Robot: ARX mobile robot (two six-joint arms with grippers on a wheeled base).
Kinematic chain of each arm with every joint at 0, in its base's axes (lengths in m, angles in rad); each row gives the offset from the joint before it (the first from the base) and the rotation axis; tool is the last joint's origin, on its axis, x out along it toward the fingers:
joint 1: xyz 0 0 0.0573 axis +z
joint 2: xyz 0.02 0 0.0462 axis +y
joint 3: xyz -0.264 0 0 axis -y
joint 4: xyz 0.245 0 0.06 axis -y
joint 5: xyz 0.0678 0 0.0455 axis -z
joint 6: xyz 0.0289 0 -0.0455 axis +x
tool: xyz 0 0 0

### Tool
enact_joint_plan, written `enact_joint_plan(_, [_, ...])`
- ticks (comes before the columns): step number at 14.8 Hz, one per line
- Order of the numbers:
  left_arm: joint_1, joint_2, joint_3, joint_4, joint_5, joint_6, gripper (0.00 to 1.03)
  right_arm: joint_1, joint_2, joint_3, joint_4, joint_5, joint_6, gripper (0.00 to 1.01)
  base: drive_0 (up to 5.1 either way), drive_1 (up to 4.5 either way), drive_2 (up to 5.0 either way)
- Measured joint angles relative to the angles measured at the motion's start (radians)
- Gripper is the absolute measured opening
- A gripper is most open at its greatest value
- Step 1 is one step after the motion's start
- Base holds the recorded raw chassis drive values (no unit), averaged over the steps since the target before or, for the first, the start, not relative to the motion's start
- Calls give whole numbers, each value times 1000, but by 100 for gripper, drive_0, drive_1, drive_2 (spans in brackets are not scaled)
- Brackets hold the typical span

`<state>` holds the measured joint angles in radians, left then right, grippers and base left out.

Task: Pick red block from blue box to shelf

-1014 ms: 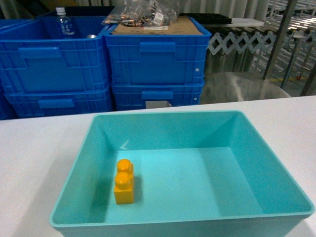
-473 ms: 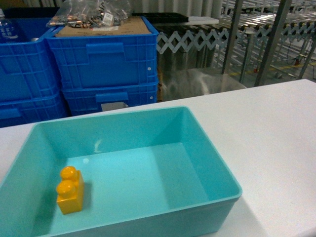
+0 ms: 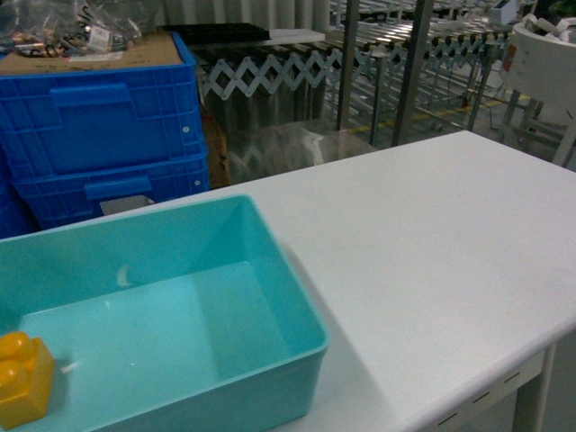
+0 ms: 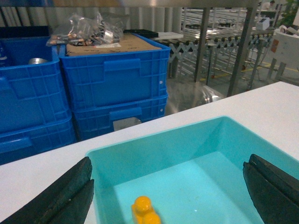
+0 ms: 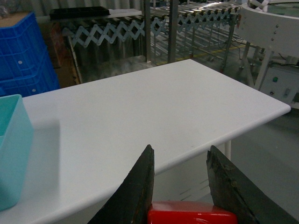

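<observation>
- Red block (image 5: 192,213) clamped between the dark fingers of the right gripper (image 5: 182,205), held out past the edge of the white table (image 5: 140,112), outside the blue box (image 5: 11,149).
- Left gripper (image 4: 168,186) spread wide, jaws on either side above the blue box (image 4: 154,144), gripping nothing.
- Yellow two-stud brick (image 4: 145,212) lying on the box floor near its left side.
- Stacked dark blue crates (image 4: 112,79) behind the table.
- Steel shelf (image 3: 396,63) posts visible beyond, at upper right in the head view.

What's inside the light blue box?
Only a yellow brick sits inside the blue box. The near part of its floor is out of view. The red block is not there; the right claw holds it.
</observation>
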<state>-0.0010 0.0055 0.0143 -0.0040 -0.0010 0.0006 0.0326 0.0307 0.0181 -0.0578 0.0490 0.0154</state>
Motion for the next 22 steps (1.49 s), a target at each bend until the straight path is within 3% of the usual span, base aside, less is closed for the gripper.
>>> enact_joint_plan(22, [0,0,0,0,0,0,98,0,0,0,0,0,0,28,-160,-160,-160])
